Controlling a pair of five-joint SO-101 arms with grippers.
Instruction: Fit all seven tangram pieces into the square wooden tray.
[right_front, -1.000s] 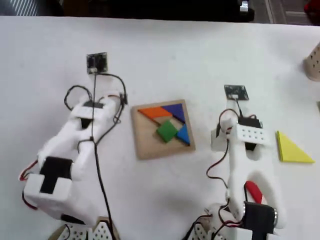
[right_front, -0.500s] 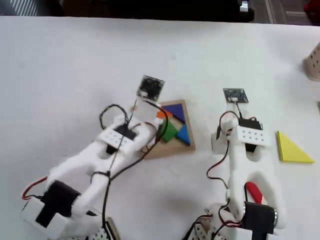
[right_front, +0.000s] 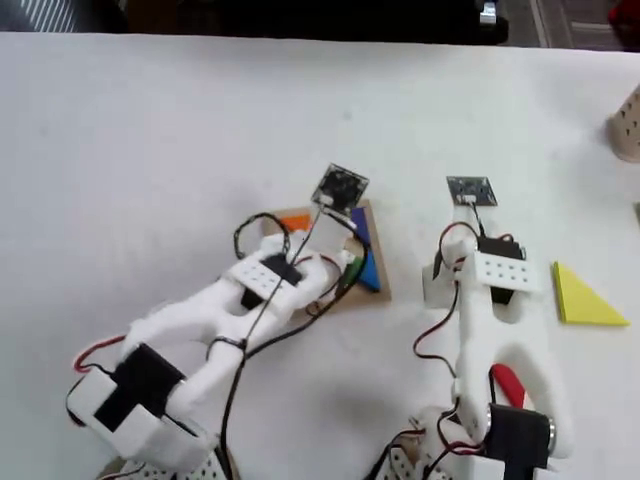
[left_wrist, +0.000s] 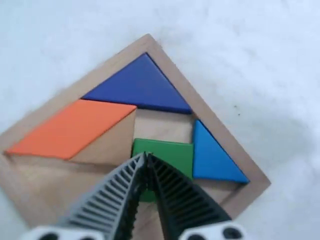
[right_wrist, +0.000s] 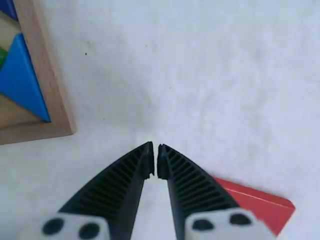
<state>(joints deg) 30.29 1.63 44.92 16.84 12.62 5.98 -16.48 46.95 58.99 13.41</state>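
1. Your left gripper (left_wrist: 146, 159) hangs over the square wooden tray (left_wrist: 220, 132). Its jaws are pressed together with nothing between them. The tips are above the green square (left_wrist: 172, 152); contact can't be told.
2. The tray sits mid-table between your two arms, with the left arm (right_front: 200, 320) reaching across it from near-left.
3. Four pieces lie in the tray: the green square in the middle, an orange parallelogram (left_wrist: 75, 127) far-left, a dark blue triangle (left_wrist: 137, 85) far-right, and a light blue triangle (left_wrist: 212, 157) along the right edge. Bare wood shows on the near-left side.
4. Your right gripper (right_wrist: 154, 161) is over bare table just right of the tray's near-right corner. Its jaws are a hairline apart and grip nothing.
5. A red piece (right_wrist: 255, 205) lies flat on the table, just near-right of those tips.
6. A yellow triangle (right_front: 585, 298) lies flat to the right of the right arm (right_front: 490, 300), well apart from the tray.
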